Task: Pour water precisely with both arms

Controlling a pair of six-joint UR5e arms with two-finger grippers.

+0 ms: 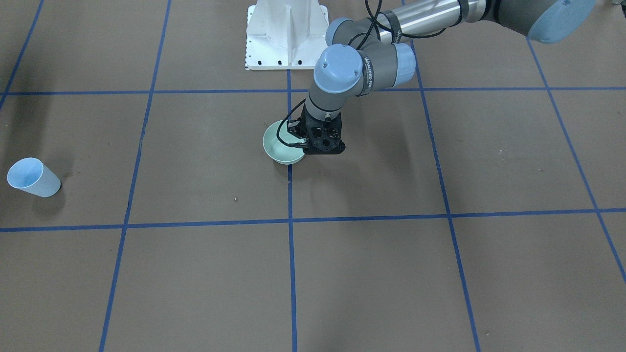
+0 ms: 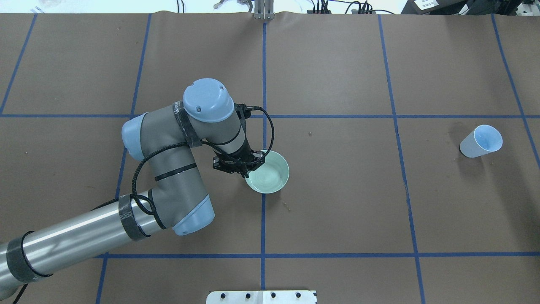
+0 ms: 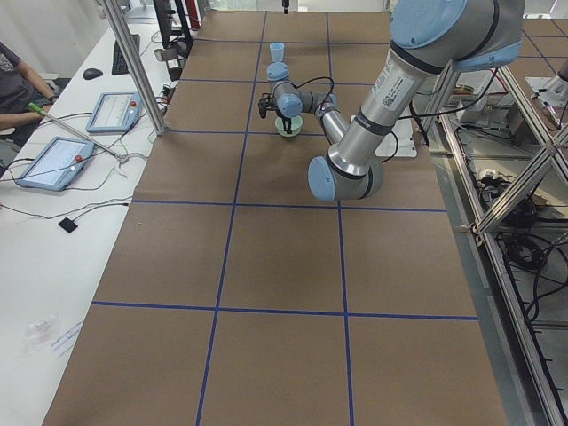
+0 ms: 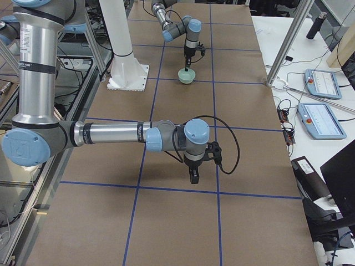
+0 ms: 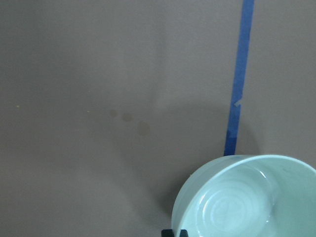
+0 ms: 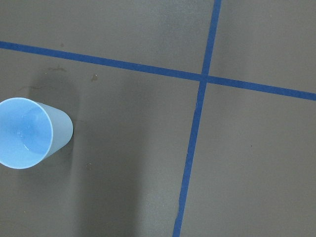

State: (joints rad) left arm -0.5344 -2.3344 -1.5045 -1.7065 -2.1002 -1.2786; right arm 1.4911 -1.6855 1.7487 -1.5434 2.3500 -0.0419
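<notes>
A pale green bowl [image 2: 270, 174] sits near the table's middle and also shows in the front view [image 1: 279, 145] and the left wrist view [image 5: 247, 197]. Faint white glints of water [image 5: 269, 178] show inside it. My left gripper [image 2: 247, 169] points down at the bowl's rim and is shut on it; its fingertips [image 5: 168, 232] show at the rim. A light-blue cup [image 2: 481, 141] stands far off on my right and shows in the right wrist view [image 6: 29, 132]. My right gripper [image 4: 193, 177] hangs above the table near the cup; I cannot tell whether it is open.
The white pedestal base [image 1: 286, 34] stands at the table's robot side. Blue tape lines [image 2: 263, 211] grid the brown table. A few damp spots [image 5: 143, 128] lie beside the bowl. Operators' tablets [image 3: 53, 160] and a metal post [image 3: 133, 67] flank the far side.
</notes>
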